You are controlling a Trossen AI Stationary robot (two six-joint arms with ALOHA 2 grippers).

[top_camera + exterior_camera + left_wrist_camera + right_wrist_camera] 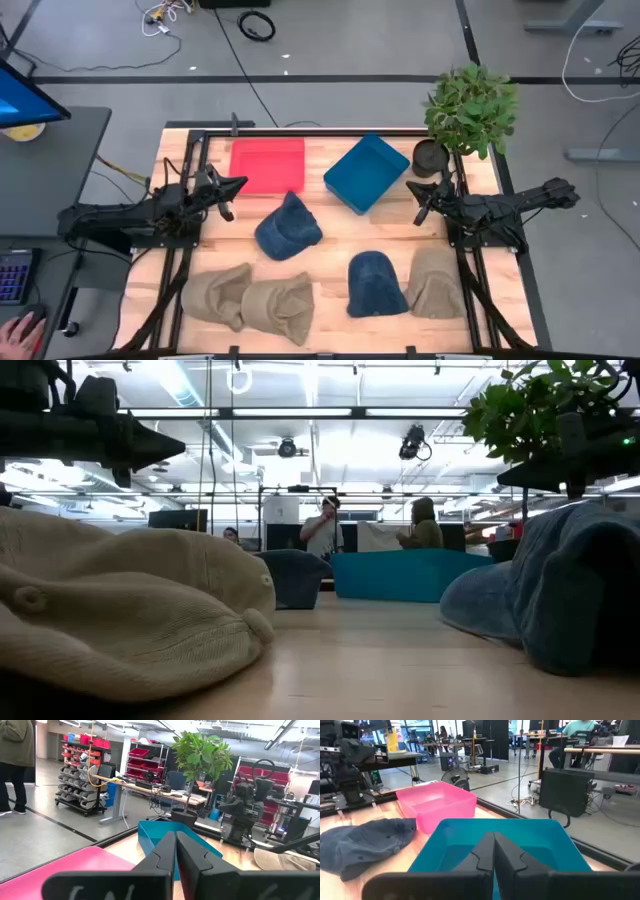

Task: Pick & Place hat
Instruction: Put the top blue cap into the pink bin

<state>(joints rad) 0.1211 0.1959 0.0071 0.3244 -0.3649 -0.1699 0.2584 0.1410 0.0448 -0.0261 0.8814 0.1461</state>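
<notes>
Several caps lie on the wooden table: a dark blue cap (288, 227) at the middle, a second blue cap (375, 283) near the front, two tan caps (250, 298) at the front left, a tan one (436, 283) at the front right. A red bin (268, 165) and a blue bin (366, 172) sit at the far side. My left gripper (240, 184) hovers shut beside the red bin's left edge. My right gripper (412, 187) hovers shut just right of the blue bin. The left wrist view shows shut fingers (175, 851); so does the right wrist view (494, 849).
A potted plant (468, 110) stands at the far right corner of the table. A monitor and a desk stand left of the table, with a person's hand (22, 326) near a keyboard. People stand in the room beyond.
</notes>
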